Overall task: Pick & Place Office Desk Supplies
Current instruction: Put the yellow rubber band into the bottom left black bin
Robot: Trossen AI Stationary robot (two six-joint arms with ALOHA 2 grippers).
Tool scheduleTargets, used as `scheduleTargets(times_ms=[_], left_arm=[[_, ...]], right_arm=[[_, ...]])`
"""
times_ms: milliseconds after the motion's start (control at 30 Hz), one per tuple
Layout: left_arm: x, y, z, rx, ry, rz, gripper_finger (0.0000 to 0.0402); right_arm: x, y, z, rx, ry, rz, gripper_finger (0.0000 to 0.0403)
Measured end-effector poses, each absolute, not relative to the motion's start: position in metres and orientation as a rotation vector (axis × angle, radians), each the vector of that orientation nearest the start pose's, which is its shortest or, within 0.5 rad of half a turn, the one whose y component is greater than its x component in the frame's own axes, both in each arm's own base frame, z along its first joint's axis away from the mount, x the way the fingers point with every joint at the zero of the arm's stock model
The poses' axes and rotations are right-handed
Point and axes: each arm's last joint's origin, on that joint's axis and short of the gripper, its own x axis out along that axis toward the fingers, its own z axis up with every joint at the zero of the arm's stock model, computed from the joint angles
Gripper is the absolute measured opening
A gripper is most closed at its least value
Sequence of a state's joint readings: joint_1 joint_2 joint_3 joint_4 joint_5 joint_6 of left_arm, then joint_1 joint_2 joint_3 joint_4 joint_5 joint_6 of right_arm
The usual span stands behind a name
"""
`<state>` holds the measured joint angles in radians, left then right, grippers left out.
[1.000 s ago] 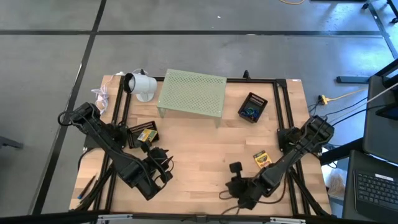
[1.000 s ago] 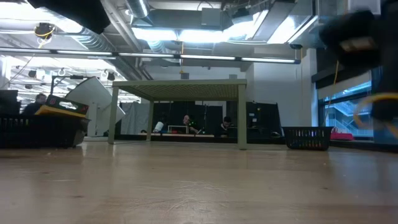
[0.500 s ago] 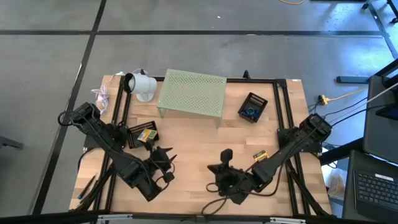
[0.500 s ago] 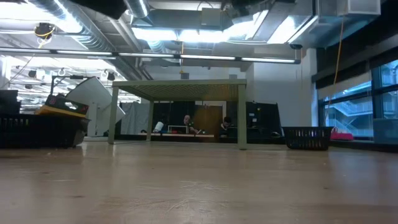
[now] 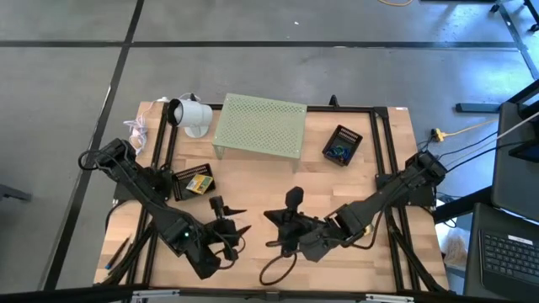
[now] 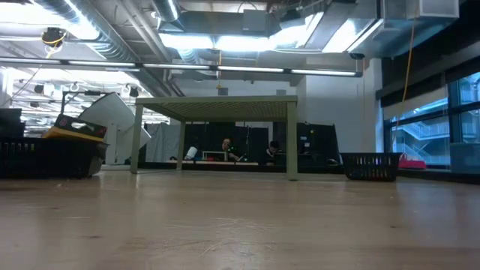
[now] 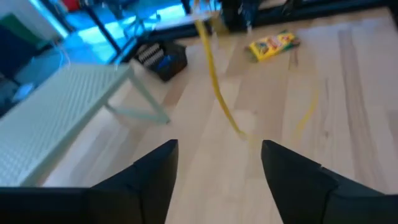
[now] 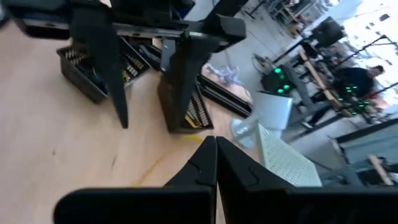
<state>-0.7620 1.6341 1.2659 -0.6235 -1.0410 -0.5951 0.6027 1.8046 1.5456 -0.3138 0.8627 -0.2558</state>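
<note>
Now the wooden table shows its pale, smooth boards with thin lines of grain. 2 dark arms reach over the near part of it.

The left gripper hangs over the bare wood, left of the middle. Its 2 flat, pointed black fingers stand wide apart with nothing between them. In the left wrist view a thin yellow band shows as a blurred streak over the wood ahead of those fingers; it hangs in the air.

The right gripper is just right of the left one, near the middle of the table. Its fingers are pressed together into 1 sharp point, and a thin yellow band hangs from them.

1 small yellow card box sits in a black mesh tray at the left. A 2nd small yellow card box lies flat on the wood, seen in the left wrist view. 1 little black basket with blue bits inside stands at the far right.

At the far side stands 1 pale green riser, a flat metal top full of tiny holes on thin legs. Beside it stands 1 white lamp, smooth and round, upright on its base.
</note>
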Motion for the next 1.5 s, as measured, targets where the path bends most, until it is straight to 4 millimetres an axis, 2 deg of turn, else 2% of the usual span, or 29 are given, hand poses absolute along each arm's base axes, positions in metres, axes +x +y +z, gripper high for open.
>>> scheduleTargets(times_ms=[267, 533, 700, 967, 1000, 1500], left_arm=[[0.270, -0.215, 0.278, 0.200, 0.378, 0.431, 0.0256], [0.291, -0.195, 0.282, 0.103, 0.357, 0.474, 0.0250], [0.297, -0.186, 0.281, 0.088, 0.382, 0.469, 0.0198], [0.296, -0.191, 0.280, 0.092, 0.424, 0.382, 0.0025], [0.296, -0.191, 0.280, 0.090, 0.422, 0.382, 0.0013], [0.295, -0.187, 0.281, 0.176, 0.374, 0.508, 0.0002]], right_arm=[[0.349, 0.212, 0.311, -0.655, 0.462, -0.140, 0.0000], [0.349, 0.212, 0.311, -0.687, 0.465, -0.128, 0.0000], [0.349, 0.212, 0.311, -0.703, 0.466, -0.125, 0.0000], [0.349, 0.212, 0.311, -0.708, 0.467, -0.123, 0.0000], [0.349, 0.212, 0.311, -0.708, 0.467, -0.120, 0.0000], [0.348, 0.214, 0.311, -0.709, 0.467, -0.114, 0.0011]])
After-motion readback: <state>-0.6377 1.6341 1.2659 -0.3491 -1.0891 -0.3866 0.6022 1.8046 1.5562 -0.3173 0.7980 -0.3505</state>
